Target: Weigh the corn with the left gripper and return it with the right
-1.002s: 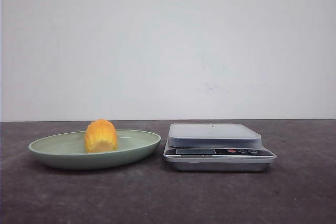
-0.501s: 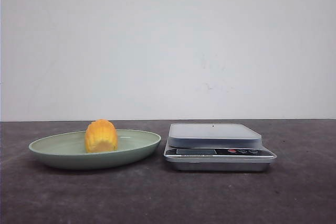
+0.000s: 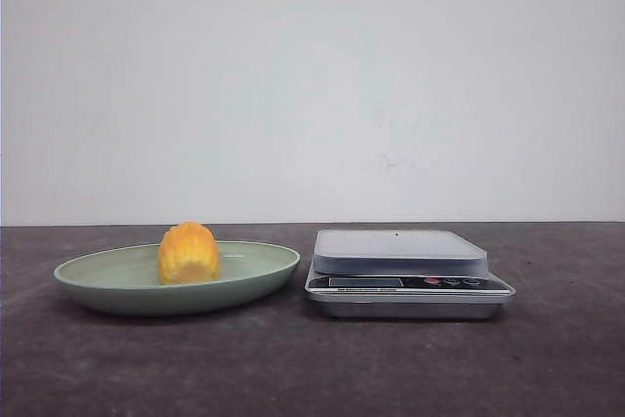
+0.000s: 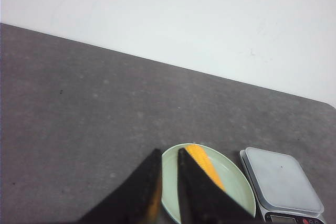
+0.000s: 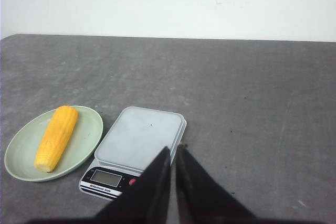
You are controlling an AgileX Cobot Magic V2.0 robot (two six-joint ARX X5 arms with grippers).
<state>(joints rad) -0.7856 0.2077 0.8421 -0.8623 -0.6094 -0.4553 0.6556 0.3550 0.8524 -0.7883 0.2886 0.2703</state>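
Corn (image 5: 55, 138) lies in the green dish (image 5: 18, 163) beside the scale (image 5: 140, 142); left gripper (image 4: 168, 162) and right gripper (image 5: 172, 156) hover nearly closed, empty. Next, probably: left opens and descends.

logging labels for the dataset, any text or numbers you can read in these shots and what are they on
No text can be read.
The scale has a line of print under its display, too small and blurred to read.
The display shows no digits.
The corn, green dish and table carry no writing.

no legible text or numbers
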